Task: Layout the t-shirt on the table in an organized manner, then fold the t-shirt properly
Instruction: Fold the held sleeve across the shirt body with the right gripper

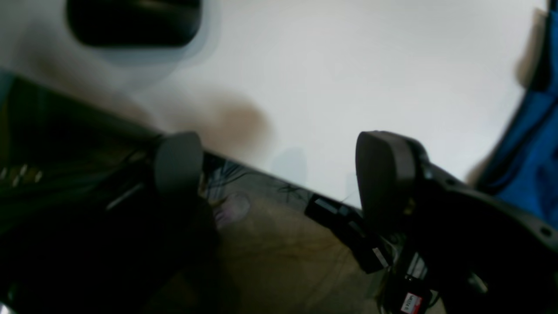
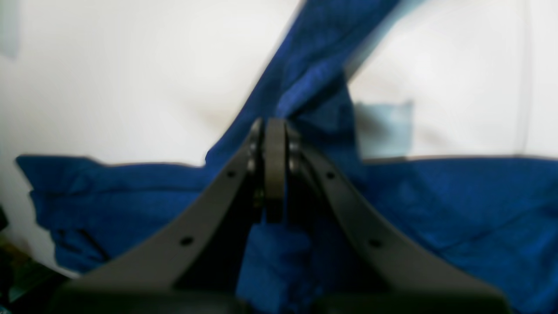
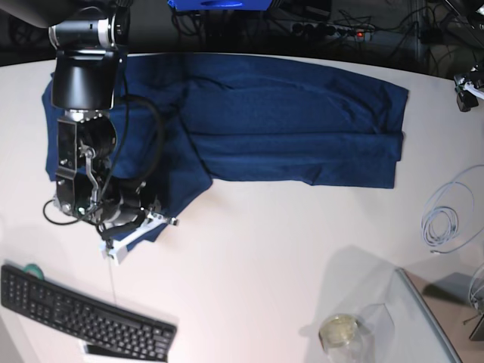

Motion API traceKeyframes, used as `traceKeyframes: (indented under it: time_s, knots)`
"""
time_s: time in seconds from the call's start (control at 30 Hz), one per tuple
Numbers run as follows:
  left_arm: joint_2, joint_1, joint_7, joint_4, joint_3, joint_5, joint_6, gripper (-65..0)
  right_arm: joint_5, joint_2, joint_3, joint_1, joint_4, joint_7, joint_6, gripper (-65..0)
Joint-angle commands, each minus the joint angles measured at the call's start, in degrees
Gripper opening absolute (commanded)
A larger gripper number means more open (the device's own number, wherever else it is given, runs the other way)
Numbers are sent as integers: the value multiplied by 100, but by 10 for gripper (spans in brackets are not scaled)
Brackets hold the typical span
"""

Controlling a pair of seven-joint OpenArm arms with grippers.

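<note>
**Right arm pinching the shirt, left arm idle off at the edge**

So the big dark navy-blue short-sleeved cloth t-shirt (image 3: 287, 125) is lying across the far half of the wide smooth white tabletop (image 3: 265, 257), mostly spread out sideways but with long creases running through it. One part droops down toward the near-left in the base view, and that's right where the right arm is working.

The right gripper (image 2: 274, 131) has its dark grey jaws pressed tight together, and the wrist view shows a ridge of blue fabric bunched up and running away from the fingertips, so it's clamped on a fold of the t-shirt. More of the cloth lies flat below and to both sides of it.

The left gripper (image 1: 279, 165) is a different story: its two dark rounded pads (image 1: 383, 174) stand wide apart with nothing between them, over the table's edge. Only a sliver of blue cloth shows at the far right of that view, well apart from the pads.

Also on the table: a black keyboard (image 3: 83, 314) at the near-left corner, and a coiled pale cable (image 3: 446, 219) off to the right.
</note>
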Motion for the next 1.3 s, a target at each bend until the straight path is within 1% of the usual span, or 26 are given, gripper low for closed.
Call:
traceKeyframes:
  time_s: [0.0,0.13,0.27,0.4,0.6,0.63,0.73,0.83,0.9,0.93,0.97,1.1,1.13,1.17,1.2,1.27]
  knots:
    - [-146,-7,-91,88,-34,-49,13,-123,67,-97,2,46,260,-3,16,-650]
    - [-137,-7,-91,88,-25,-49,13,-123,67,-335,-122,-332,823,-223,16,-650]
    - [-129,-16,-91,88,-25,-49,13,-123,103,-352,-842,-711,1227,-232,8,-650]
    - [-120,-16,-91,88,-25,-49,13,-123,604,-352,-1335,-974,1385,-232,-10,-650]
    - [-111,-16,-91,88,-25,-49,13,-123,929,-352,-1845,-1282,1359,-214,-10,-650]
    - [-111,-16,-91,88,-25,-49,13,-123,1008,-352,-1915,-1335,1359,-188,-10,-650]
    - [-111,-16,-91,88,-25,-49,13,-123,1193,-352,-2275,-1528,1350,146,-10,-650]
    - [-102,-16,-91,88,-25,-49,13,-123,1193,-352,-2689,-1607,1227,401,-10,-650]
    - [-102,-16,-91,79,-16,-49,13,-123,1210,-352,-2759,-1581,1051,419,-10,-647]
    - [-102,-16,-91,62,-16,-49,13,-123,1210,-352,-2750,-1554,1034,410,-10,-636]
    - [-102,-16,-91,62,-16,-49,13,-123,1210,-352,-2776,-1528,1042,410,-10,-608]
    - [-102,-16,-91,62,-16,-49,13,-123,1210,-308,-3049,-1396,1060,401,-10,-407]
    - [-102,-16,-91,62,-16,-49,13,-123,1210,-308,-3067,-1379,1069,401,-10,-368]
    - [-111,-16,-91,62,-16,-49,13,-123,1193,-300,-3040,-1379,1069,401,-10,-359]
    - [-111,-16,-91,62,-16,-49,13,-123,1166,-300,-2926,-1370,1104,428,-10,-366]
    - [-120,-16,-91,62,-34,-49,13,-123,1158,-300,-2478,-1247,1095,463,-19,-390]
